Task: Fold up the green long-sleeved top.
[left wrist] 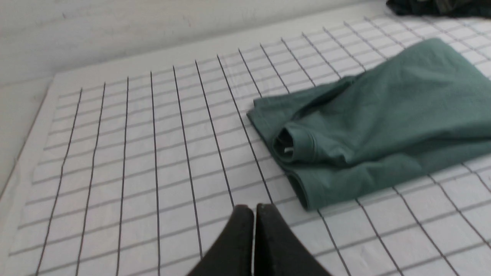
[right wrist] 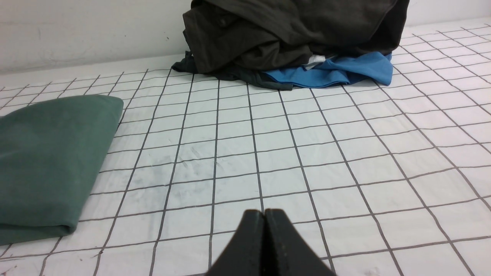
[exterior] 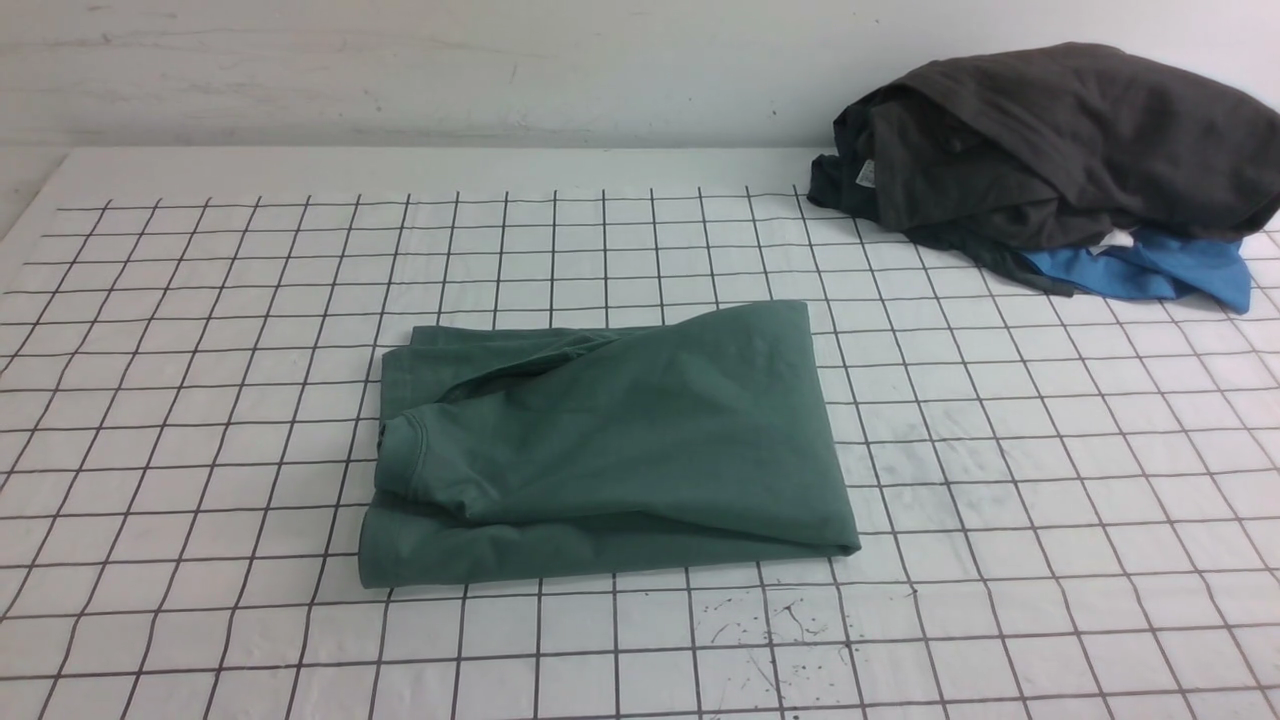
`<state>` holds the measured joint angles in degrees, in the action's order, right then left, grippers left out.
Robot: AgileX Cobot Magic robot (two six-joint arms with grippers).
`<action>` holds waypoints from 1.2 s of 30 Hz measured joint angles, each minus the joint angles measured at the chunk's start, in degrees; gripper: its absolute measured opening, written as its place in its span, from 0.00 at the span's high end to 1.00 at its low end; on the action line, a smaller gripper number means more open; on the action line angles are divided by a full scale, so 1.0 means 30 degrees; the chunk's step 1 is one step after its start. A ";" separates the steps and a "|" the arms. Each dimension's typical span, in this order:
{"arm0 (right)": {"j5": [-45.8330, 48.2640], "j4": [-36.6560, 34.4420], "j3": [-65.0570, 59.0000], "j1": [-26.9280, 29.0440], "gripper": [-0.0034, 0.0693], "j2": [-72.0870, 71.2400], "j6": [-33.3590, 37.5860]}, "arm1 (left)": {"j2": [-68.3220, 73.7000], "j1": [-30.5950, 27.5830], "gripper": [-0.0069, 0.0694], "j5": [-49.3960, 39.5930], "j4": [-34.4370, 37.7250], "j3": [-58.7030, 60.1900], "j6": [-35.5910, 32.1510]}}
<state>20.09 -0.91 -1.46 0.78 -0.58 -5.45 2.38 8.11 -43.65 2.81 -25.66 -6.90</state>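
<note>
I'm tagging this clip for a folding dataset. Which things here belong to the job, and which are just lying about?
Part of the job:
- green long-sleeved top, lying folded on the gridded table
- left gripper, fingers shut, empty
- right gripper, fingers shut, empty

Just lying about:
- dark grey-black heap of clothes at the far right
- bright blue garment under that heap

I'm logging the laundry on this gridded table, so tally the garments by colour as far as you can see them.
Green: 1, the folded green long-sleeved top
Dark grey-black: 1 heap; how many garments are in it cannot be told
Bright blue: 1 garment, partly under the heap
Total: 3 visible items
</note>
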 joint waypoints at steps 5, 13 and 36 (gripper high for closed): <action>0.0000 0.0000 0.0000 0.0000 0.97 0.0000 0.0000 | -0.0078 0.0000 0.92 0.6080 -0.0538 0.3195 -0.0014; 0.0007 -0.0048 0.0000 0.0000 0.97 0.0000 0.0000 | -0.0983 0.0000 0.92 1.2692 -0.1593 0.8889 -0.0014; 0.0022 -0.0048 0.0000 0.0000 0.97 0.0000 -0.0215 | -0.0983 -0.3018 0.92 0.8027 -0.0722 0.9055 -0.0014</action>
<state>20.16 -1.06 -1.46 0.78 -0.58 -6.09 -0.57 -0.94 -19.57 0.65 1.50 -6.94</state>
